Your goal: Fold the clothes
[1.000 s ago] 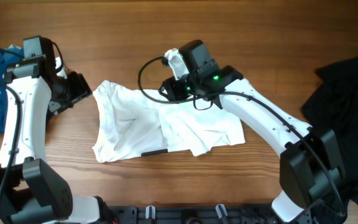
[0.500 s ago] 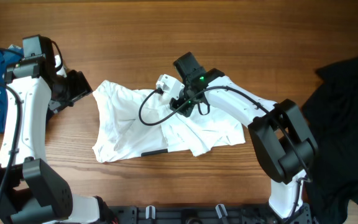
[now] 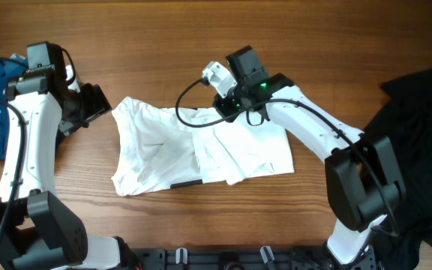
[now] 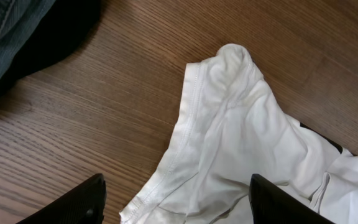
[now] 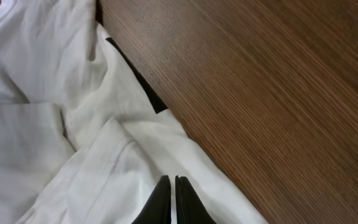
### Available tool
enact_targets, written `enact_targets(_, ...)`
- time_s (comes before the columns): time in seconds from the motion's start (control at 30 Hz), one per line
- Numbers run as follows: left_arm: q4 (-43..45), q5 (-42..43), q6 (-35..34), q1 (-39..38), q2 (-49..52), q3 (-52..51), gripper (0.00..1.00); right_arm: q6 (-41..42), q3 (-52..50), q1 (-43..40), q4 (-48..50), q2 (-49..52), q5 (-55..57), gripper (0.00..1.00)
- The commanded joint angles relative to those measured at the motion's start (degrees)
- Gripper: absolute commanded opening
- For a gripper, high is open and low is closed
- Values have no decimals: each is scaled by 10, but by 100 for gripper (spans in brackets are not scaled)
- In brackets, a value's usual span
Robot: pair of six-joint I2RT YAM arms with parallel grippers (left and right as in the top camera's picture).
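At mid-frame overhead the shirt (image 3: 156, 150) lies rumpled. Right gripper (image 5: 169, 199), jaws together at its upper edge, seems to be starting a fold; left gripper (image 4: 178, 194), jaws apart, needs a corner grip next.

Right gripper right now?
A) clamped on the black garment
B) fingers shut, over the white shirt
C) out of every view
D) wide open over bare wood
B: in the wrist view the right gripper has its fingers pressed together over the white shirt.

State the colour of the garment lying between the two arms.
T-shirt: white, with black print peeking out; clearest overhead.
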Motion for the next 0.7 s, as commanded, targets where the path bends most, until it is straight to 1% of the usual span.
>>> enact_targets(0.0, 2, 7, 12, -3, -4, -4, 74, 42, 7, 0, -8, -10, 40, 13)
enact_targets(0.03, 2, 7, 12, -3, -4, -4, 74, 49, 7, 0, -46, -13, 39, 17)
enact_targets(0.1, 0, 7, 12, -3, -4, -4, 75, 49, 7, 2, -130, -14, -11, 29)
enact_targets(0.13, 0, 7, 12, -3, -4, -4, 75, 50, 7, 2, -183, -13, -38, 31)
enact_targets(0.17, 0, 7, 12, -3, -4, -4, 75, 52, 5, 2, -233, -13, -44, 33)
enact_targets(0.2, 0, 7, 12, -3, -4, -4, 75, 59, -3, 8, -285, -13, -44, 36)
enact_targets(0.23, 0, 7, 12, -3, -4, -4, 75, 72, -10, 13, -298, -13, -44, 38)
enact_targets(0.27, 2, 7, 12, -3, -4, -4, 75, 81, -20, 20, -305, -13, -44, 43)
enact_targets(0.3, 3, 7, 12, -3, -4, -4, 75, 82, -37, 35, -309, -13, -44, 51)
enact_targets(0.33, 5, 7, 12, -3, -4, -4, 76, 89, -54, 52, -302, -13, -44, 54)
enact_targets(0.37, 6, 7, 12, -3, -4, -4, 76, 96, -68, 67, -301, -13, -42, 56)
enact_targets(0.43, 8, 7, 12, -3, -4, -4, 76, 104, -79, 88, -294, -13, -39, 56)
enact_targets(0.5, 10, 7, 12, -3, -4, -4, 76, 139, -79, 102, -284, -13, -18, 54)
enact_targets(0.53, 10, 7, 12, -3, -4, -4, 77, 177, -79, 110, -272, -13, -8, 31)
enact_targets(0.57, 10, 7, 12, -3, -4, -4, 77, 189, -79, 113, -264, -13, -8, 8)
enact_targets(0.6, 10, 7, 12, -3, -4, -4, 77, 192, -78, 113, -261, -14, -8, 4)
enact_targets(0.67, 10, 7, 12, -3, -4, -4, 77, 205, -70, 113, -263, -16, -21, 4)
